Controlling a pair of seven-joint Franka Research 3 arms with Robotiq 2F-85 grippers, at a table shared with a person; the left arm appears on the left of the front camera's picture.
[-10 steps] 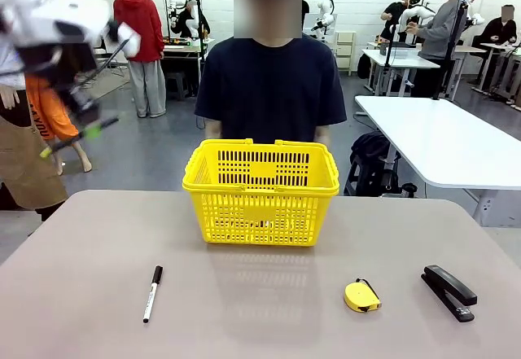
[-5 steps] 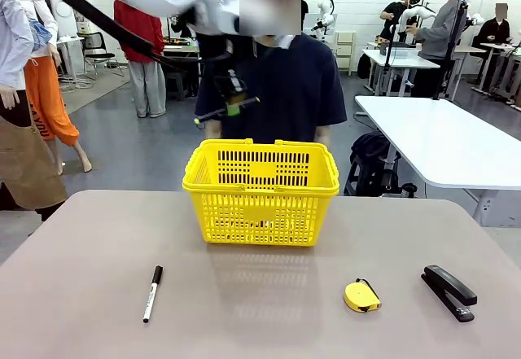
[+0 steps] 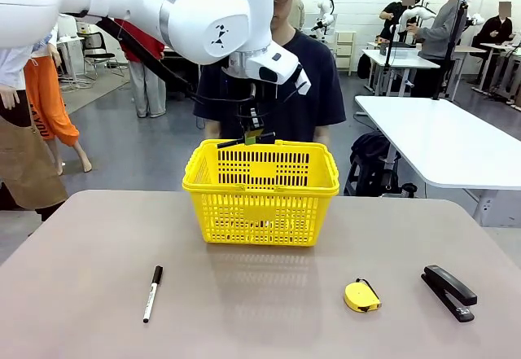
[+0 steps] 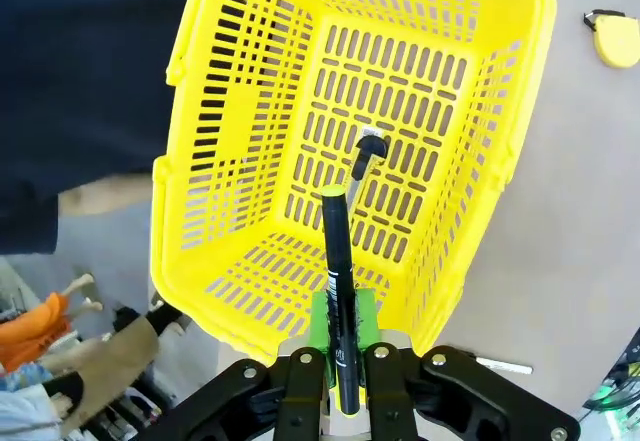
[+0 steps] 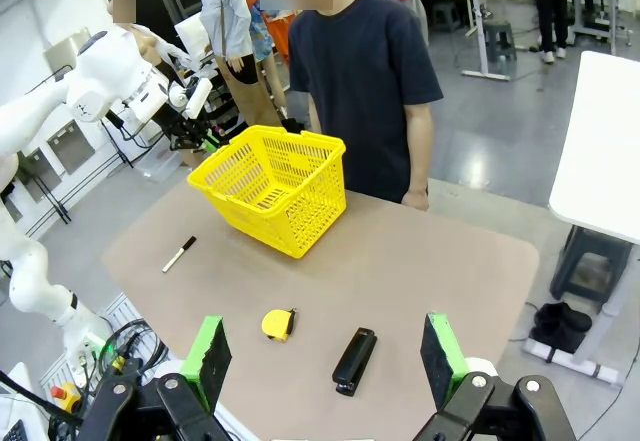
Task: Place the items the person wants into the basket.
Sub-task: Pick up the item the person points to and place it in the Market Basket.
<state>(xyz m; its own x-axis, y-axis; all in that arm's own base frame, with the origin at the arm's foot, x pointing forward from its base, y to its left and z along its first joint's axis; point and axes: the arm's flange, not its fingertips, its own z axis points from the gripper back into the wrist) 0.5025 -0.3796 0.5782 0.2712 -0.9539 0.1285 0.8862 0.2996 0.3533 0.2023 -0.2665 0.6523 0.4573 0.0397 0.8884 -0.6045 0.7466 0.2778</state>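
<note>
- We see our left hand [image 4: 343, 313] pinching the black pen [image 4: 337, 251] above the yellow basket [image 3: 260, 212], in front of the person [image 3: 326, 98].
- Our right hand [image 5: 325, 356] is spread wide above the worktop [image 3: 260, 310].
- The marker [image 3: 152, 292] lies on the worktop, on the near left of the basket.

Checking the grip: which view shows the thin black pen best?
The left wrist view: the thin black pen runs lengthwise between the left gripper's green pads, over the yellow plastic basket. The front view gives a small dark sliver under the wrist; the right wrist view, too small to tell.
</note>
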